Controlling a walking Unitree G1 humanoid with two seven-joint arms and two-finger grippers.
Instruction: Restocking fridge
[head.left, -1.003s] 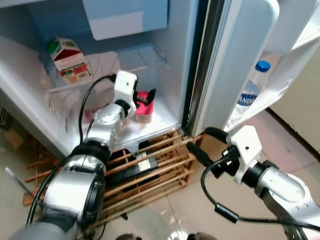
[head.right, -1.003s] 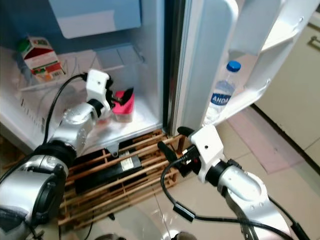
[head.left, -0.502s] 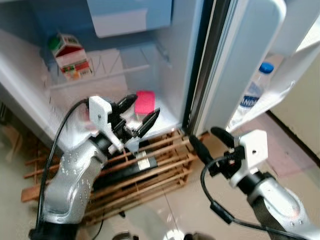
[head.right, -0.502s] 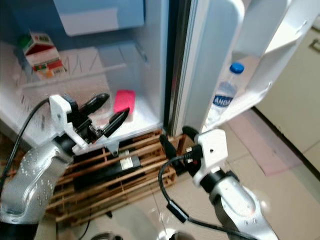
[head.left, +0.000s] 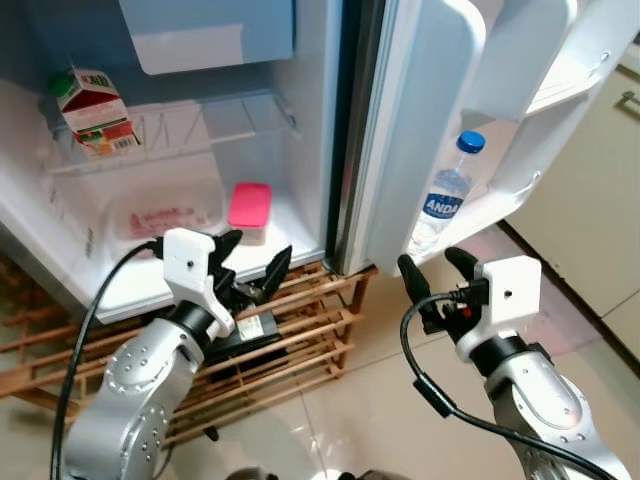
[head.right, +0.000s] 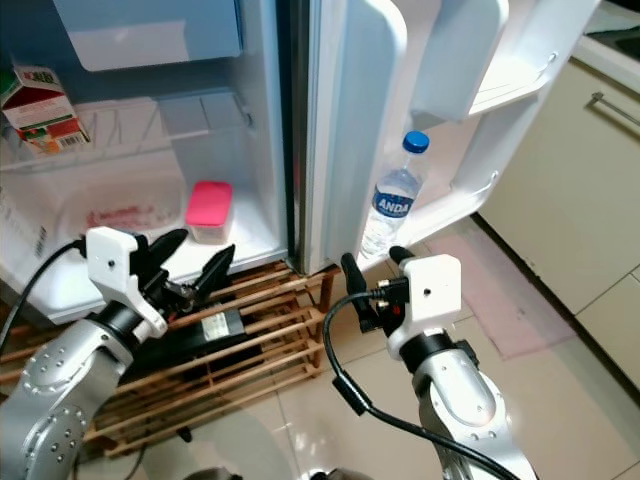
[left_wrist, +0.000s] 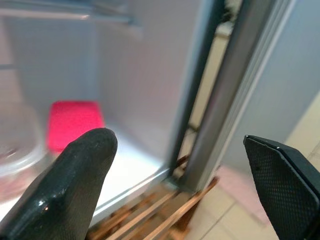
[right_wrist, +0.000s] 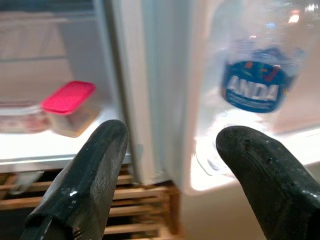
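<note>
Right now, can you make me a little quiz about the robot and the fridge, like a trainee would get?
1. True or false: the left gripper has its fingers closed around the pink-lidded box.
2. Where does the water bottle stand? A) on the wire shelf B) in the door shelf C) on the wooden rack
3. Fill in: the carton on the wire shelf has a ____ cap.

Key:
1. False. The fingers are open, apart from the box, which sits on the fridge floor.
2. B. It stands upright in the open door, beyond the right gripper, whose fingers are open too.
3. Green.
</note>
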